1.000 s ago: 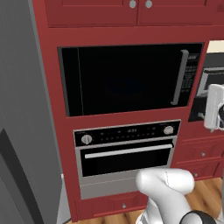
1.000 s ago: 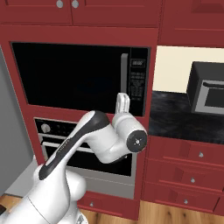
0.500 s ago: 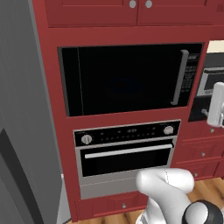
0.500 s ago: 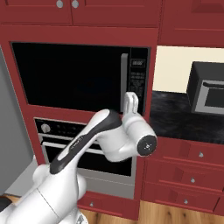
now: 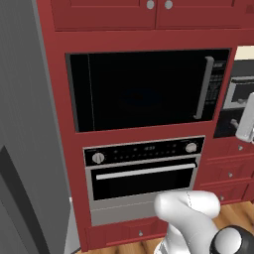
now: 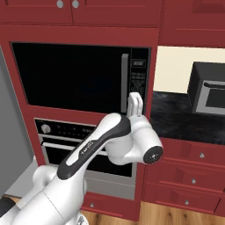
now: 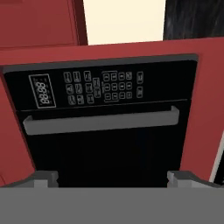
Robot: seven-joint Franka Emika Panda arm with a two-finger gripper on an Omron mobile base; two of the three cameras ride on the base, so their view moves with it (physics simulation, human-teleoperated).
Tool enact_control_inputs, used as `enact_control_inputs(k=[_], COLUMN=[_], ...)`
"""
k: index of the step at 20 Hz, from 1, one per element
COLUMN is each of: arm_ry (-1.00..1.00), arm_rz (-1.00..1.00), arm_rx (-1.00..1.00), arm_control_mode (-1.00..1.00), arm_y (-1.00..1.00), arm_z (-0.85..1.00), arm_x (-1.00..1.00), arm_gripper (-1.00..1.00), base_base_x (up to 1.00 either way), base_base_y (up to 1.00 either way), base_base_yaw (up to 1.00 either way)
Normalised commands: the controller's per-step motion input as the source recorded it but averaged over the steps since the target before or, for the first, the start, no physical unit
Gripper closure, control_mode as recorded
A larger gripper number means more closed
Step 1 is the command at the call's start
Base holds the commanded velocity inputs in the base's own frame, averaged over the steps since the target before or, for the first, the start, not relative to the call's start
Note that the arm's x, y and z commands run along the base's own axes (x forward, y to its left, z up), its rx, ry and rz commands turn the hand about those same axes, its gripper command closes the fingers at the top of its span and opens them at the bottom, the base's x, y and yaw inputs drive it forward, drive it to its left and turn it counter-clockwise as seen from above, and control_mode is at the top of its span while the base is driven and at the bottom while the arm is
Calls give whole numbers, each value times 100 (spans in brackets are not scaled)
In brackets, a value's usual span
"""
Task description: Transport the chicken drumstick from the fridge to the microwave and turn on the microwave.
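Observation:
The black microwave (image 5: 139, 92) sits in the red cabinetry with its dark glass door closed. Its grey handle (image 5: 203, 88) and button panel (image 5: 217, 82) are on the right. My gripper (image 6: 135, 103) is raised in front of that right side, close to the handle (image 6: 125, 81) and below the panel (image 6: 139, 79). At the right edge of the left base view my gripper (image 5: 246, 119) shows as a white shape. The hand view is rolled: the handle (image 7: 100, 121) lies crosswise under the buttons (image 7: 100, 87), and my gripper (image 7: 113, 177) is open and holds nothing. The grey fridge (image 5: 25, 124) stands at left. The chicken drumstick is out of view.
A silver-black oven (image 5: 144, 168) with knobs sits under the microwave. To the right, a dark counter (image 6: 176, 118) carries a second small microwave (image 6: 208, 90), with red drawers (image 6: 193, 176) below. Red cupboards (image 5: 149, 15) run above.
My hand has moved a little to the right, toward the microwave's handle and button panel. The microwave door has stayed closed and the jaws have stayed open.

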Motion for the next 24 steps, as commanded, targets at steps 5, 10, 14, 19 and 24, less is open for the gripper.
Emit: enact_control_inputs(k=[5,10,14,19,24], arm_ry=[-7,-4,-1,2,21], arm_rz=[0,0,0,0,0], arm_rx=[0,0,0,-4,-1], arm_control_mode=[-100,-100,-100,-100,-100], arm_y=[-5,-6,-5,1,3], arm_z=[0,0,-1,-4,-11], arm_x=[0,6,9,26,28], arm_gripper=[-100,-100,-100,-100,-100], base_base_x=[0,0,0,0,0], base_base_y=[0,0,0,0,0], base_base_yaw=[0,0,0,0,0])
